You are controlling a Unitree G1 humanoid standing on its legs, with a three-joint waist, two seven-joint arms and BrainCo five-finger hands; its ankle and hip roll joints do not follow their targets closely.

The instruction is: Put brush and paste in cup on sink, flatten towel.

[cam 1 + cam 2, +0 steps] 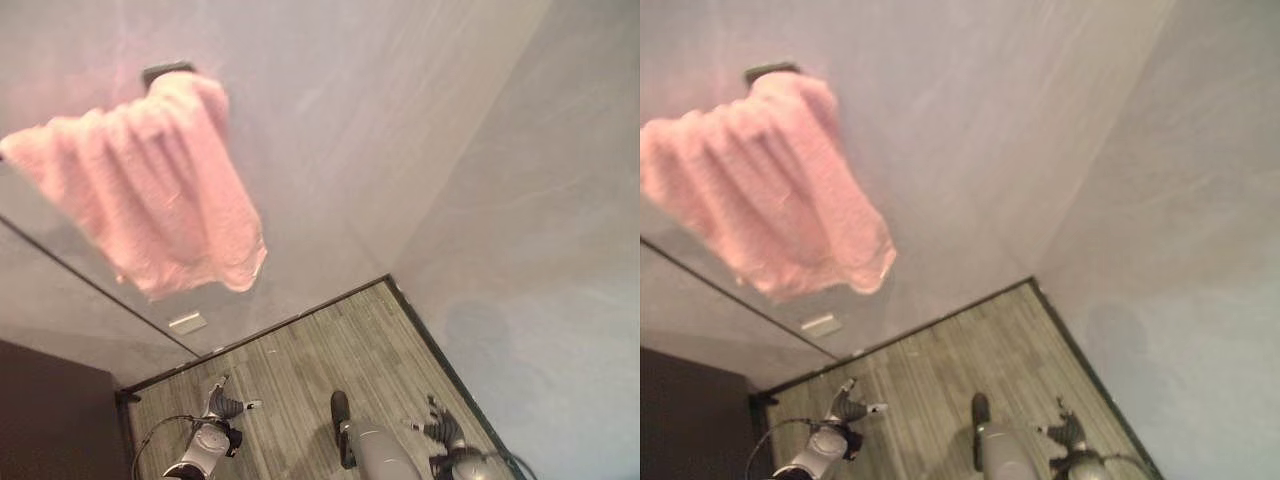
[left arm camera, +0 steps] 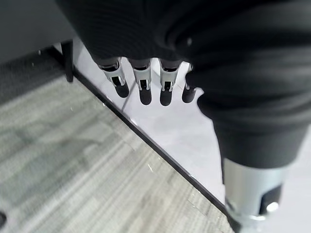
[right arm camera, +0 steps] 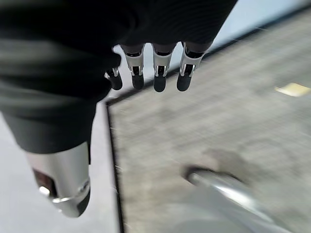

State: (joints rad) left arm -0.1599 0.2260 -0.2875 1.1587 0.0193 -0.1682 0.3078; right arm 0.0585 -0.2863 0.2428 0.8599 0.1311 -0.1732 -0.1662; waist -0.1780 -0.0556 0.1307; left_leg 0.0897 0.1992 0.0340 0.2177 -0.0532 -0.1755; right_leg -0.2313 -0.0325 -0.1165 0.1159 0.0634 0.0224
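Pale grey plastered walls [image 1: 420, 130] meeting in a corner, with a dark skirting strip along their foot. Grey wood-grain plank floor [image 1: 320, 370] below, bounded by that strip. Dark panel [image 1: 50, 420] at the lower left, beside the left-hand wall.

Pink terry towel [image 1: 150, 190], bunched in folds, draped over a dark bar [image 1: 165, 70] fixed high on the wall; its lower edge hangs free and uneven, well above the floor. Not flat.

Small pale rectangular plate [image 1: 187, 322] set low on the wall, under the towel.

Left hand [image 2: 146, 85]: low over the floor near the dark panel, fingers straight and relaxed, thumb apart, nothing in its hold.

Right hand [image 3: 155, 73]: low over the floor near the wall corner, fingers straight in a row, thumb apart, nothing in its hold.

Both hands well apart from the towel.
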